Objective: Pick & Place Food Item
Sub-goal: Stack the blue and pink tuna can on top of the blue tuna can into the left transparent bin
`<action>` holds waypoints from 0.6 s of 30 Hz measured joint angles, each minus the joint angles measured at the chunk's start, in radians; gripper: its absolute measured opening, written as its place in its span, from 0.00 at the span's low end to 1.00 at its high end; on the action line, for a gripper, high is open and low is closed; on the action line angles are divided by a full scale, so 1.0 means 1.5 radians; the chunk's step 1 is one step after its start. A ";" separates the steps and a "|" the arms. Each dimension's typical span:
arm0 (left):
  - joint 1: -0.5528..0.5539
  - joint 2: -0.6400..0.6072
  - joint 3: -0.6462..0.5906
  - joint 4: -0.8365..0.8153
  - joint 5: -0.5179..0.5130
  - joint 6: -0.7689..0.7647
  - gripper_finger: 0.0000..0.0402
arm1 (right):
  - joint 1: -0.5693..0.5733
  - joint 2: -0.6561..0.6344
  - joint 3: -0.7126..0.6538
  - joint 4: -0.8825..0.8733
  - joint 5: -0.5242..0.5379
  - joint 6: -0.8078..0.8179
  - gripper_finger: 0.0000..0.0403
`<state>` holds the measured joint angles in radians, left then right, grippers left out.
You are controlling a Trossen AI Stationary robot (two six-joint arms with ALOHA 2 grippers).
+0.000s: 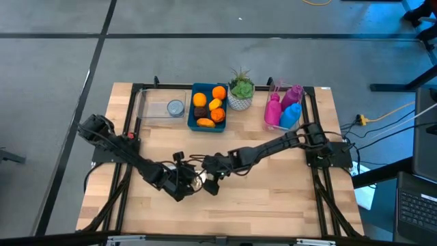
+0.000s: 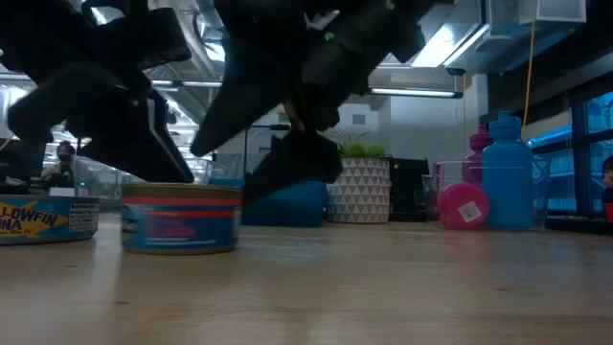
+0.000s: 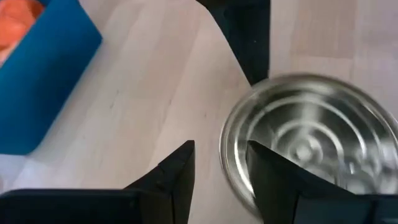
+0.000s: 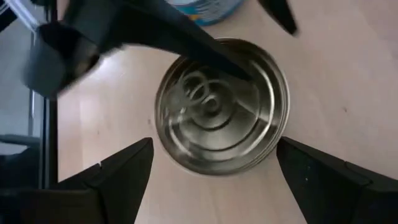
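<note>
Silver can (image 4: 221, 106) sits between the wide-open right pincer (image 4: 217, 171); left pincer (image 3: 221, 174), narrowly parted, empty beside it

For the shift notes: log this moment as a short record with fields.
Can: upright on the table, between both arms
Right gripper: jaws open wide, straddling the can from above
Left gripper: one jaw over the can's rim, not gripping it
Second can: on the table beside the first
Blue bin: oranges inside
</note>
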<state>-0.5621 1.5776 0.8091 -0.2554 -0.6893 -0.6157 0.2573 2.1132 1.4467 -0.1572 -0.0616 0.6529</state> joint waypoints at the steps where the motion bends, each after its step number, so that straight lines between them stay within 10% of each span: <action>1: 0.000 0.005 0.001 0.000 -0.003 -0.003 0.36 | 0.002 0.000 0.007 -0.005 -0.003 -0.006 0.85; 18: -0.052 0.055 0.001 -0.023 -0.085 -0.108 0.36 | 0.014 0.000 0.044 -0.046 -0.001 -0.019 0.85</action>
<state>-0.6407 1.6604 0.8108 -0.2898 -0.8173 -0.7783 0.2784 2.1132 1.5127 -0.2262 -0.0632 0.6243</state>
